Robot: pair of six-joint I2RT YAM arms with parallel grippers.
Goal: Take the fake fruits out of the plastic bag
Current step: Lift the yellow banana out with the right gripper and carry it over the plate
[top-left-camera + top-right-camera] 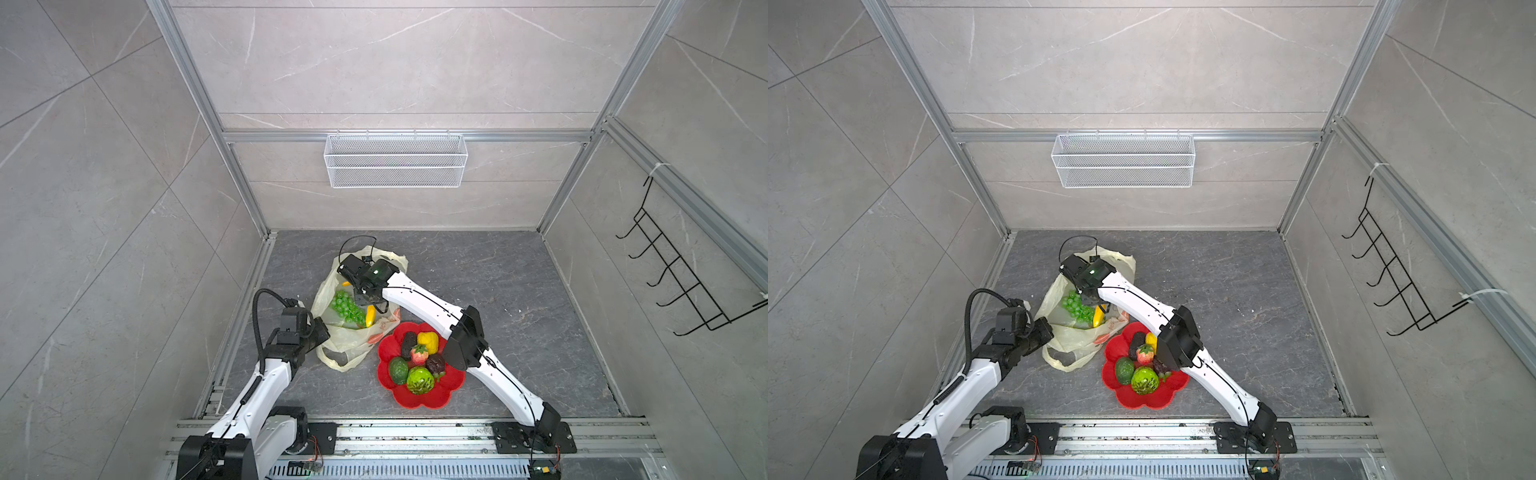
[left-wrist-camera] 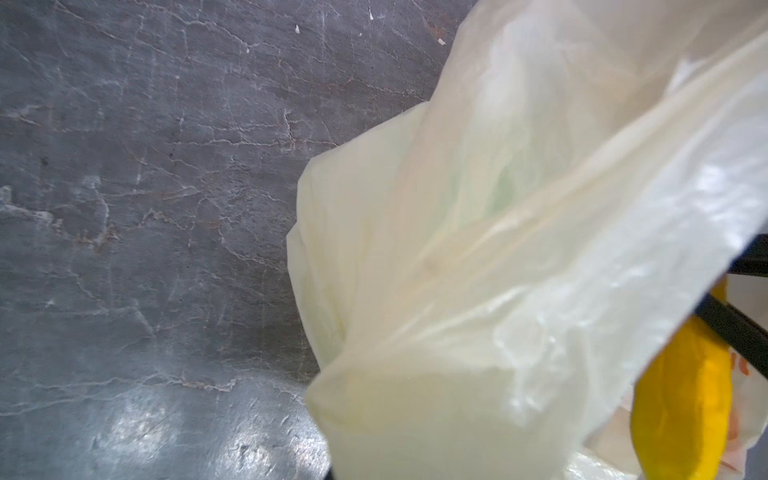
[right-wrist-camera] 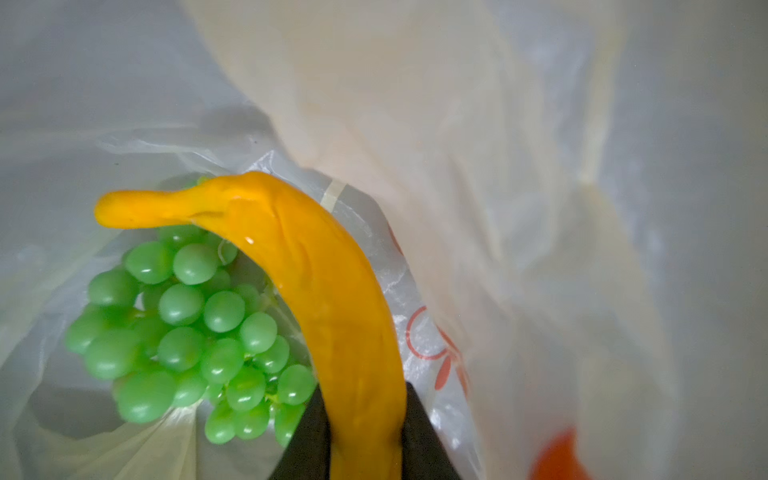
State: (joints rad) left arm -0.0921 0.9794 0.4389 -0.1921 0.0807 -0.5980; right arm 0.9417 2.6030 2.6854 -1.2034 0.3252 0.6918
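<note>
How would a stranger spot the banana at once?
Find the plastic bag beside the red plate. In its open mouth, next to the green grapes, is the banana. It is the only long yellow piece, pinched by the right hand.

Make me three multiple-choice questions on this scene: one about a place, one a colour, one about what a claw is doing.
1. Where is the grape bunch? A) on the bare tabletop B) inside the plastic bag C) in the wire basket
2. What colour is the flower-shaped plate? A) red B) blue C) white
3. What is the right claw doing? A) hanging open above the plate B) gripping the strawberry C) gripping the banana
1 B: grapes lie in the bag's open mouth. 2 A: its rim is bright red. 3 C: the banana sits pinched between its fingers.
</note>
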